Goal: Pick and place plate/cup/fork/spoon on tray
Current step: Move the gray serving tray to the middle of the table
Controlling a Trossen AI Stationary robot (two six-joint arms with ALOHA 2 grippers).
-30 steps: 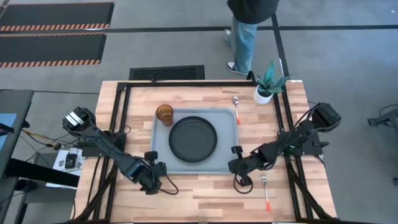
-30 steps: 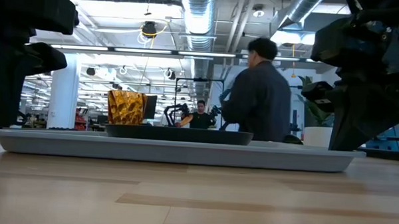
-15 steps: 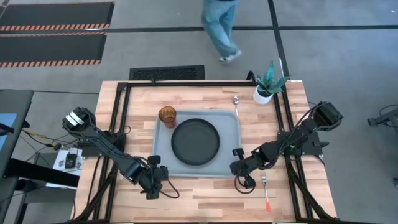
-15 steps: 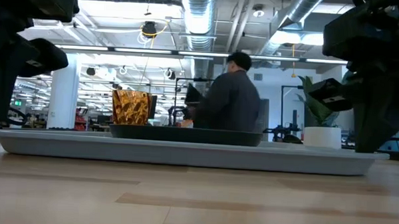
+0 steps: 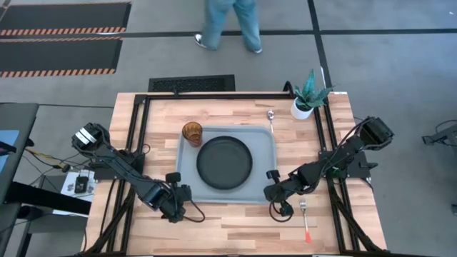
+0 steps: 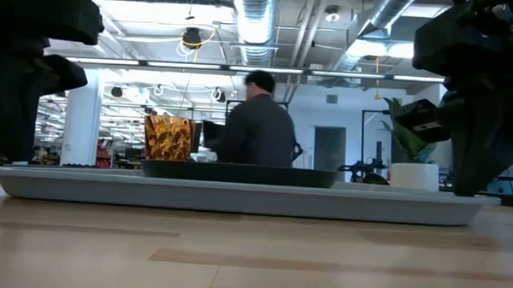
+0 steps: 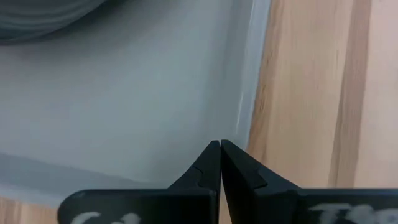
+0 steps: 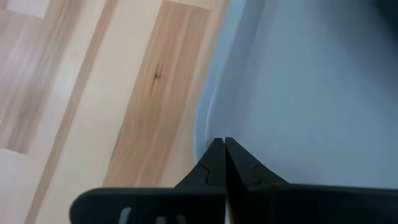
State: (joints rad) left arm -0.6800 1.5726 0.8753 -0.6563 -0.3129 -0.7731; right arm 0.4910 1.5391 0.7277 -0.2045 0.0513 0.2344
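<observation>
The grey-blue tray point(image 5: 184, 171) lies mid-table. The black plate point(image 5: 224, 162) rests flat in its middle, and the amber cup point(image 5: 191, 133) stands upright in its far left corner. The spoon point(image 5: 271, 118) lies on the table off the tray's far right corner. The fork point(image 5: 305, 214) lies on the table to the right of the tray's near right corner. My left gripper point(image 5: 176, 198) is shut at the tray's near left corner. My right gripper point(image 5: 274, 190) is shut at the near right corner. My left gripper's shut fingertips point(image 7: 214, 149) stand at the tray's raised rim point(image 7: 245, 118) near a corner, slanting down from above. I cannot tell whether they touch it. My right gripper's shut fingertips point(image 8: 219, 146) stand at the tray's rim point(image 8: 208, 115) in the same way. I cannot tell whether they touch it.
A white plant pot point(image 5: 301, 107) stands at the table's far right corner. Black frame rails point(image 5: 139, 135) run along the table's left, right and far sides. A person point(image 5: 228, 21) walks on the floor beyond the far edge. Bare wood point(image 5: 228, 221) lies along the near edge.
The tray, with the plate and cup on it, has slid a little toward the table's right edge. Both shut grippers have shifted slightly with it. The person beyond the table has walked toward the left.
</observation>
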